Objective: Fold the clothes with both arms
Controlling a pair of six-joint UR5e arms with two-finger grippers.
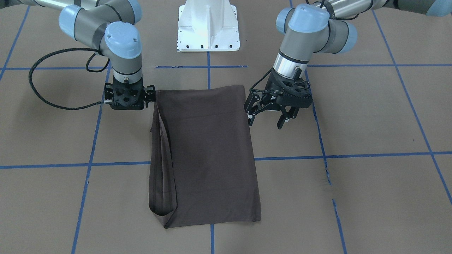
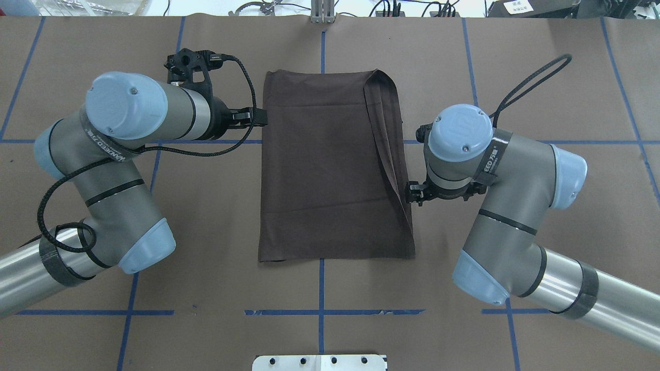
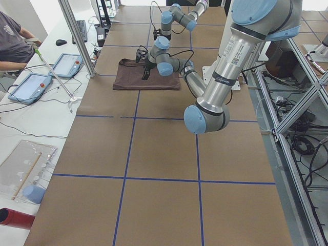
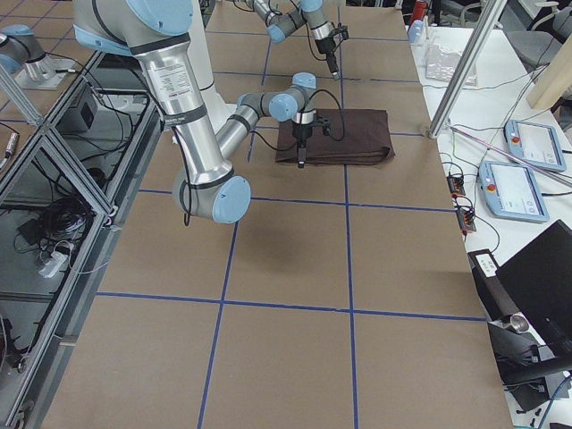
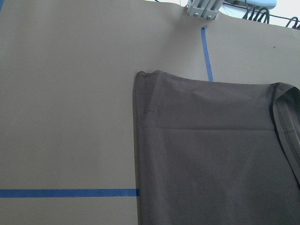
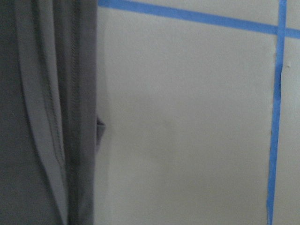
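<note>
- Left arm point(image 2: 118, 111) and right arm point(image 2: 495, 170): grey tubes, silver links, light blue joint caps.
- Black braided cables point(image 2: 41, 211), black bands.
- White flanged pedestal point(image 1: 208, 26), screw row.

I read front cam facing the base point(image 1: 208, 28), steeply down | overhead from behind the shoulders | two end cams far off, along the table point(image 3: 164, 154) | wrist cams close over shirt point(image 5: 211, 164) edges | all six share the shirt.

The dark brown T-shirt point(image 1: 208, 155) lies flat on the tabletop point(image 1: 370, 116) at mid-frame, folded into a tall rectangle, with a hemmed flap doubled along its left edge. The left gripper point(image 1: 265, 121) is just beside its upper right corner, jaws spread. The right gripper point(image 1: 129, 98) points down at the upper left corner.
</note>
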